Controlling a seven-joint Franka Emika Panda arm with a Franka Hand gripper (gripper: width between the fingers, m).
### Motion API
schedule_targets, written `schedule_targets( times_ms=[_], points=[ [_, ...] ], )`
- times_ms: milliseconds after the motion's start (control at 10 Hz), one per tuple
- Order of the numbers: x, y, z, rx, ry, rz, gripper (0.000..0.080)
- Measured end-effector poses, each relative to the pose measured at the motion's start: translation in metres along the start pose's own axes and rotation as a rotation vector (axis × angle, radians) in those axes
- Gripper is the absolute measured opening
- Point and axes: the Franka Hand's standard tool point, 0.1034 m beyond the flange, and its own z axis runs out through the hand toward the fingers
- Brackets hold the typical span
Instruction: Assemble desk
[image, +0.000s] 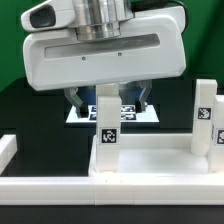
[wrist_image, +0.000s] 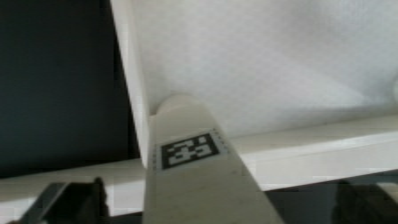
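The white desk top (image: 145, 160) lies flat against the front rail. One white square leg (image: 106, 128) with a tag stands upright at its end on the exterior view's left. Two more tagged legs stand at the end on the exterior view's right. My gripper (image: 110, 103) hangs over the first leg, its dark fingers (image: 77, 100) spread on either side with a gap to the leg. In the wrist view the leg (wrist_image: 192, 160) rises between the open jaws of my gripper (wrist_image: 214, 208), with the desk top (wrist_image: 267, 70) behind it.
A low white rail (image: 60, 188) runs along the front of the black table, with another rail piece (image: 5, 150) at the exterior view's left. The marker board (image: 125, 112) lies behind the gripper. Black table surface (wrist_image: 54, 90) shows beside the desk top.
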Motion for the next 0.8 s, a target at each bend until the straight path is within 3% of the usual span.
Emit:
schedule_targets(
  times_ms=[200, 300, 400, 800],
  points=[
    [-0.001, 0.000, 0.001, -0.001, -0.002, 0.024, 0.0391],
    [0.000, 0.003, 0.001, -0.003, -0.001, 0.049, 0.0391],
    [-0.001, 0.007, 0.001, -0.006, -0.003, 0.166, 0.0295],
    [-0.001, -0.003, 0.001, -0.019, 0.003, 0.700, 0.0294]
  ],
)
